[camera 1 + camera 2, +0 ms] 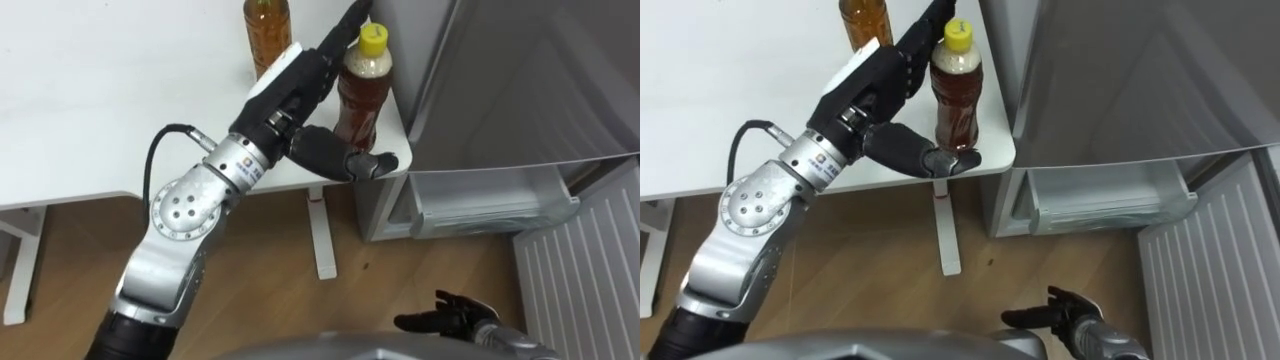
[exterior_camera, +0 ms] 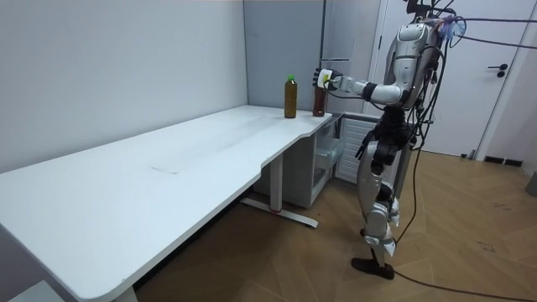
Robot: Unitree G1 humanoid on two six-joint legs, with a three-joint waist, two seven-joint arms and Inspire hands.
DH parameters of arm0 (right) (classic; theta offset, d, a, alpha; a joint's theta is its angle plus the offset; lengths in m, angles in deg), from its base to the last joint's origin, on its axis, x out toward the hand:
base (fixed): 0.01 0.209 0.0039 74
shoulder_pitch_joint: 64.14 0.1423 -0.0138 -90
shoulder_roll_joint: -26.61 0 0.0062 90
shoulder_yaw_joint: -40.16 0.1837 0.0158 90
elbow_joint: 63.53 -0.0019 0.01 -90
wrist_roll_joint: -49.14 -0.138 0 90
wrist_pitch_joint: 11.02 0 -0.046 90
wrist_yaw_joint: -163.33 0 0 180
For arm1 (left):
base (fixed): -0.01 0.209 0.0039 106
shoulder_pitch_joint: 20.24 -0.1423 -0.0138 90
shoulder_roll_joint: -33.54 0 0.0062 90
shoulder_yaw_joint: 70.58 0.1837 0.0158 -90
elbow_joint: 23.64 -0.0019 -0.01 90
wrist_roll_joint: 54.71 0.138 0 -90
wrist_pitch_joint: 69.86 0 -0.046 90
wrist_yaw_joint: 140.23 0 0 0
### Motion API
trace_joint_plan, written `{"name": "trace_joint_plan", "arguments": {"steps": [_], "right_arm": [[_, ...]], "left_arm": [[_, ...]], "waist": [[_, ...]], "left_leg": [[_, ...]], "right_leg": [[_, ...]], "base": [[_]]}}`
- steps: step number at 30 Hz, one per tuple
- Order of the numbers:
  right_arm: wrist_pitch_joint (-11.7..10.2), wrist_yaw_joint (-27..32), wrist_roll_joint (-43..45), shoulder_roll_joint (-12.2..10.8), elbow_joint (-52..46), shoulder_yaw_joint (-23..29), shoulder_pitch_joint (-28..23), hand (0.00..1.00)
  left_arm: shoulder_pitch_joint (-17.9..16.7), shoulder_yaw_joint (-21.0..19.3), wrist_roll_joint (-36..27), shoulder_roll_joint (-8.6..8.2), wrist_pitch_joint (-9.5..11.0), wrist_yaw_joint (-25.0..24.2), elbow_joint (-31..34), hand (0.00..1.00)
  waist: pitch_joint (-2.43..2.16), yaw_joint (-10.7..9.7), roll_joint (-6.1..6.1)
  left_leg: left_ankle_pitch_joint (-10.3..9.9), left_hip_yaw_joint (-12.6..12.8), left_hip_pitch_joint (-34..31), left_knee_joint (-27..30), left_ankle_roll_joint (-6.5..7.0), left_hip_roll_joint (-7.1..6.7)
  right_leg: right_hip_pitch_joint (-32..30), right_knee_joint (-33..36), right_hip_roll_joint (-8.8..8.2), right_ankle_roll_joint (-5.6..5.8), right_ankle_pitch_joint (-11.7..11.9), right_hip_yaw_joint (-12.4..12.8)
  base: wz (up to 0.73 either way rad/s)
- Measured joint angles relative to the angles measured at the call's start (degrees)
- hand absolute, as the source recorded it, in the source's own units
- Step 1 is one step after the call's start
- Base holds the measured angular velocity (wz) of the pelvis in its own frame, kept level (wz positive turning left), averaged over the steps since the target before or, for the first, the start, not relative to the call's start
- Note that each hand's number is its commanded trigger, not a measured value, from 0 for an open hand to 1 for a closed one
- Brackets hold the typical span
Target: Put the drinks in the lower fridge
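This looks like an office or test room — a long white desk (image 2: 168, 168) stands by plain grey walls (image 2: 109, 67), with a wood floor (image 2: 470, 252), a white door (image 2: 508, 101) and a grey fridge (image 1: 520, 80) at the desk's end.

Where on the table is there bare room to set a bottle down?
Free: all of the white table to the left of the bottles. Crowded: its corner by the fridge, where the yellow-capped bottle stands with the left hand open about it and the second bottle just beyond.
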Motion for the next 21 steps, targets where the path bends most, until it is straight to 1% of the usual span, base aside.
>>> {"name": "trace_joint_plan", "arguments": {"steps": [6, 9, 13, 14, 21], "right_arm": [[0.0, 0.3, 0.0, 0.2, -2.0, -0.1, -1.1, 0.00], [0.0, 0.3, 0.0, 0.2, -2.0, -0.2, -1.1, 0.00], [0.0, 0.3, 0.0, 0.2, -2.0, -0.2, -1.1, 0.00], [0.0, 0.3, 0.0, 0.2, -2.0, -0.2, -1.1, 0.00], [0.0, 0.3, 0.0, 0.2, -2.0, -0.3, -1.1, 0.00]], "left_arm": [[-0.2, 0.0, -0.2, -0.04, 0.0, 0.0, -0.6, 0.00], [-0.3, 0.0, -0.3, -0.05, 0.0, 0.2, -1.2, 0.00], [-0.3, 0.0, -1.1, -0.34, 0.4, 0.5, -4.0, 0.00], [-0.3, 0.0, -1.7, -0.33, 0.3, 0.6, -4.7, 0.00], [-0.3, 0.0, -2.7, -0.39, 0.4, 0.7, -5.1, 0.00]], "waist": [[0.01, 0.0, -0.03], [0.01, 0.1, -0.06], [0.07, 0.1, -0.20], [0.15, 0.1, -0.32], [0.19, 0.1, -0.41]], "left_leg": [[0.0, -0.1, 0.0, 0.0, 0.00, -0.02], [0.0, 0.0, 0.1, 0.0, 0.00, -0.04], [0.0, 0.0, 0.4, 0.1, -0.01, -0.03], [0.0, 0.0, 0.5, 0.1, -0.01, -0.03], [0.0, -0.1, 0.6, 0.1, -0.01, -0.02]], "right_leg": [[0.0, 0.0, -0.02, 0.00, 0.0, -0.2], [0.0, 0.0, -0.01, 0.00, 0.0, 0.2], [0.0, 0.0, -0.01, 0.00, 0.0, 0.3], [0.0, 0.1, -0.01, 0.00, 0.0, 0.3], [0.2, 0.1, -0.01, 0.00, 0.0, 0.2]], "base": [[0.00], [0.00], [0.00], [0.00], [0.00]]}}
